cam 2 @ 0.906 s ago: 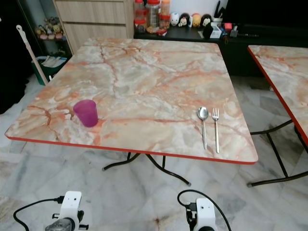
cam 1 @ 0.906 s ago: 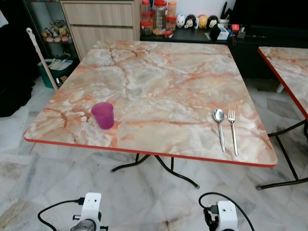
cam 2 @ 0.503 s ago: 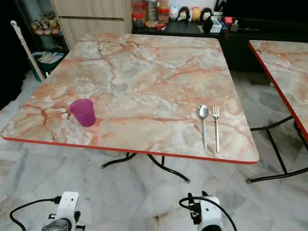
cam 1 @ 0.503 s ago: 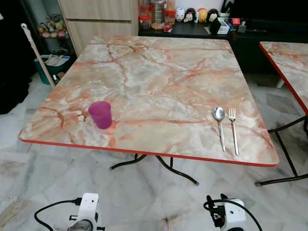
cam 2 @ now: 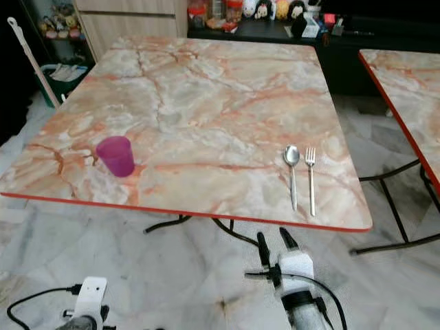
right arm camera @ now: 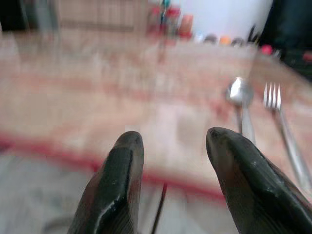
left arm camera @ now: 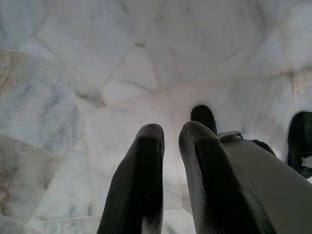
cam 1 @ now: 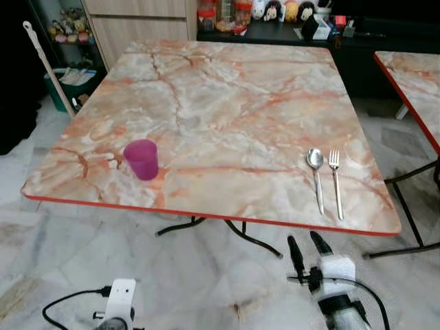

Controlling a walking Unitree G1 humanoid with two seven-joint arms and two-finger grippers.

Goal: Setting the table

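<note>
A marble-patterned table [cam 1: 227, 103] with a red edge stands in front of me. On it, a purple cup [cam 1: 141, 159] sits upright near the front left. A spoon [cam 1: 315, 168] and a fork [cam 1: 336, 182] lie side by side near the front right. My right gripper [cam 1: 303, 242] is raised below the table's front edge, just short of the spoon, open and empty. In the right wrist view the spoon [right arm camera: 237, 90] and fork [right arm camera: 274, 95] lie ahead, blurred. My left gripper [left arm camera: 170, 134] hangs low over the floor, its fingers together and holding nothing.
A second table [cam 1: 412, 79] stands close on the right. A mop handle [cam 1: 45, 62] and green bin [cam 1: 65, 81] are at the far left. A wooden cabinet [cam 1: 141, 24] and a dark sideboard with jars [cam 1: 227, 10] stand behind. Black table legs [cam 1: 240, 237] cross underneath.
My right arm has risen, so its two fingers have come into sight below the table edge. The camera has shifted slightly; the cup, spoon and fork have stayed in place.
</note>
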